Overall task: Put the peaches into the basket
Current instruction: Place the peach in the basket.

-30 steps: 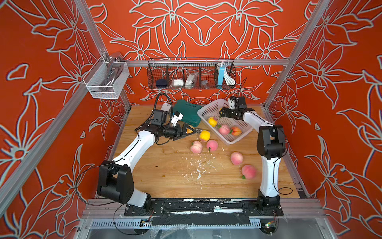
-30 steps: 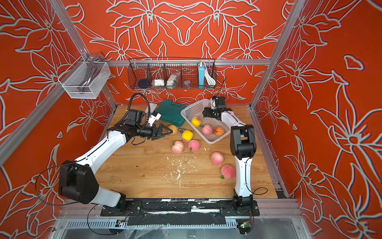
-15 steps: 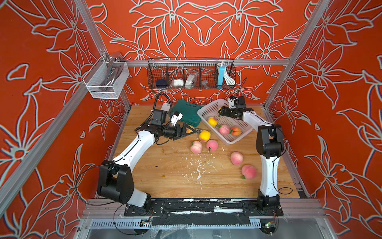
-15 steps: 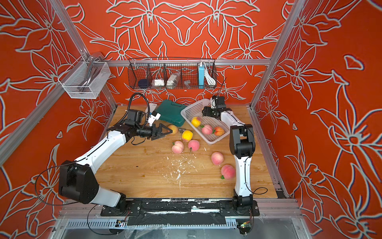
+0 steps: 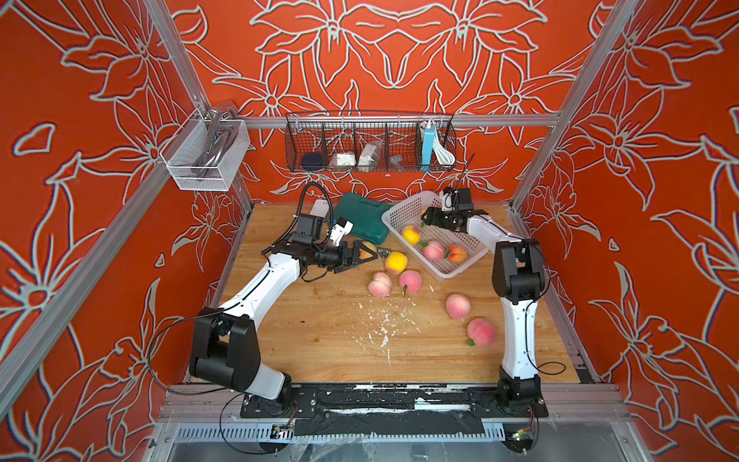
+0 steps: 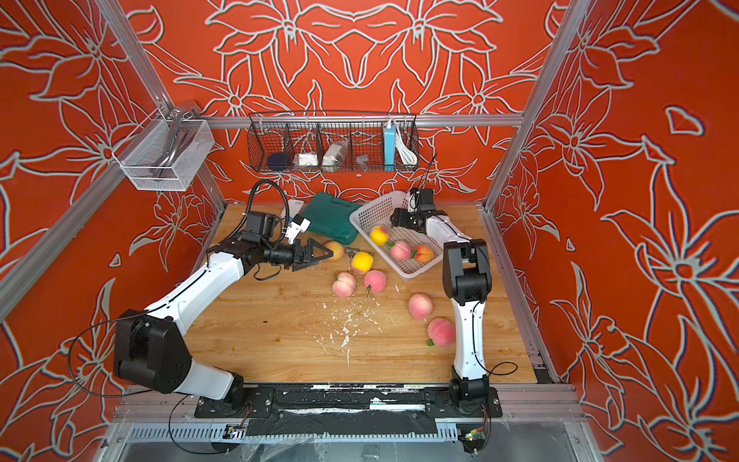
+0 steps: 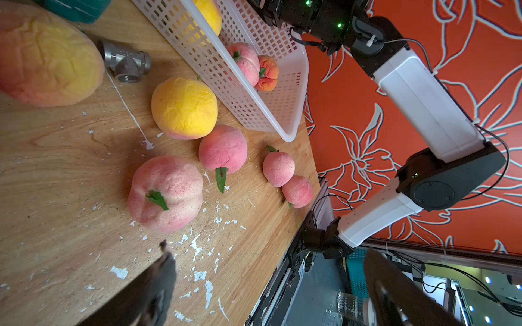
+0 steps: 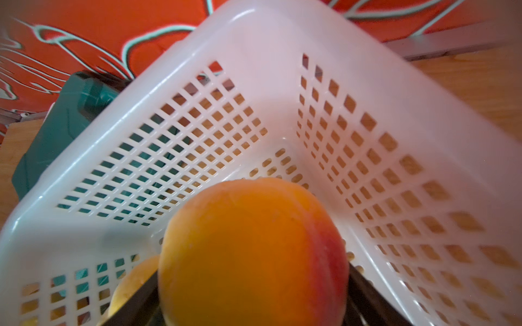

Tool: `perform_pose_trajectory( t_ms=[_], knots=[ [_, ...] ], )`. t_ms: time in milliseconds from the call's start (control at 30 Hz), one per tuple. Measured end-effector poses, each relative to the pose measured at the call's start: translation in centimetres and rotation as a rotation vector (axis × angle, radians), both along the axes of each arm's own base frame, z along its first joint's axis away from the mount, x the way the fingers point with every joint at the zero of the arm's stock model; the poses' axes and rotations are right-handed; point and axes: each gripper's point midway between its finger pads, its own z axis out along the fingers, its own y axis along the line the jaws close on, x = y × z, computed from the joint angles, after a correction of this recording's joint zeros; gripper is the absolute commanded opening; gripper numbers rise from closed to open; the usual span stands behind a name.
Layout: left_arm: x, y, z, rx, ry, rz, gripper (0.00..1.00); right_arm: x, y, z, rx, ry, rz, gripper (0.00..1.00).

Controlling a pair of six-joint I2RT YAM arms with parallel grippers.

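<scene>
**Left gripper point(image 5: 370, 257) empty, right gripper point(image 5: 426, 216) doubtful**

In both top views I count six peaches point(image 5: 458, 306) loose on the table point(image 5: 320, 340) and three more lying in the basket point(image 5: 404, 208). The near boards are bare.

Left wrist view: fingers point(image 7: 158, 282) apart, gripping nothing.

Right wrist view: fingers point(image 8: 370, 302) flank an orange peach point(image 8: 248, 254) within the basket's walls. Clamped or loose, I cannot tell.

three peaches point(image 5: 433, 250) in basket point(image 5: 404, 210), others on table point(image 5: 320, 340) before it
</scene>
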Motion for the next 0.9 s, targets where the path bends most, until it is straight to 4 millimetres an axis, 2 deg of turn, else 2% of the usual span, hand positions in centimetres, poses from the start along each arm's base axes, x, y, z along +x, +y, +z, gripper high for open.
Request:
perform_pose_trajectory(
  t_ms=[267, 533, 900],
  knots=[
    [-2.2, -3.4, 4.3, -0.114, -0.071, -0.146, 0.68, -0.6, 0.9, 0.6, 0.045, 0.001, 0.054, 0.99],
    [-4.6, -6.0, 8.0, -0.278, -0.109, -0.289, 0.67, -0.9, 1.8, 1.9, 0.109, -0.011, 0.099, 0.99],
    [-7.0, -8.7, 10.4, -0.434, -0.106, -0.422, 0.68, -0.9, 2.5, 3.3, 0.175, -0.035, 0.126, 0.99]
  ],
)
